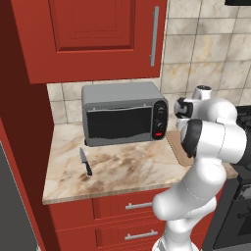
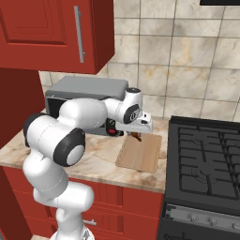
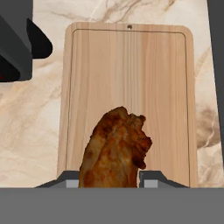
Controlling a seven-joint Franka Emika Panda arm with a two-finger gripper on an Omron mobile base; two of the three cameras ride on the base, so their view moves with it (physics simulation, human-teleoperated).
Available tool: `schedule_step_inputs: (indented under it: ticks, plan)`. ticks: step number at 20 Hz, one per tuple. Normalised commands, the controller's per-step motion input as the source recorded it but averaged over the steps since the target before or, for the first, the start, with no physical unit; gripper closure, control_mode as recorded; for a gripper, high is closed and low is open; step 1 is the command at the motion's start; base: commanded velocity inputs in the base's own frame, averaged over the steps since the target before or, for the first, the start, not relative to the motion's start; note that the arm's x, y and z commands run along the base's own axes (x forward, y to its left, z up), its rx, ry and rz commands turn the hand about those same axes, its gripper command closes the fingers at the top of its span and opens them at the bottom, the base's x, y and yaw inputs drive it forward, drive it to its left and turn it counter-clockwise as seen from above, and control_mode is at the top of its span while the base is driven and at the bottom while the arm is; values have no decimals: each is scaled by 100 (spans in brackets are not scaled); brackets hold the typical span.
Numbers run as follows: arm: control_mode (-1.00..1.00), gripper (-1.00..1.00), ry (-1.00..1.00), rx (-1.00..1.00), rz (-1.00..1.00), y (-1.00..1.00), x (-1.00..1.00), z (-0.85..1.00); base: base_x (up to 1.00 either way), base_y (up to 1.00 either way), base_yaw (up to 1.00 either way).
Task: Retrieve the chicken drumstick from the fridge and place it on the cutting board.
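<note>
Chicken drumstick (image 3: 114,151), reddish-brown, sits clamped between the pincer (image 3: 109,180) fingertips, held above the cutting board (image 3: 131,78) w/ the board's wood grain spread beneath it. From the right base view the pincer (image 2: 136,136) hangs over the board's (image 2: 140,157) far end, arm reaching across the marbled tabletop (image 2: 93,161). Toaster oven (image 1: 122,115) stands at the back near the wall; a black-handled knife (image 1: 85,162) lies on the tabletop in front of it, well apart from the board. Stove (image 2: 206,154) adjoins at right.
</note>
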Motion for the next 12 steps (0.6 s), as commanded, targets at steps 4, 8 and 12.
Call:
schedule_step_inputs:
  ticks: [4,8,12]
  plan:
    - [-100,100,-5,-4,0,-3,0,-41,0,0,0]
    - [-100,100,-17,0,3,-11,1,-39,0,0,0]
    - [-100,100,-6,5,1,-19,0,-9,0,0,0]
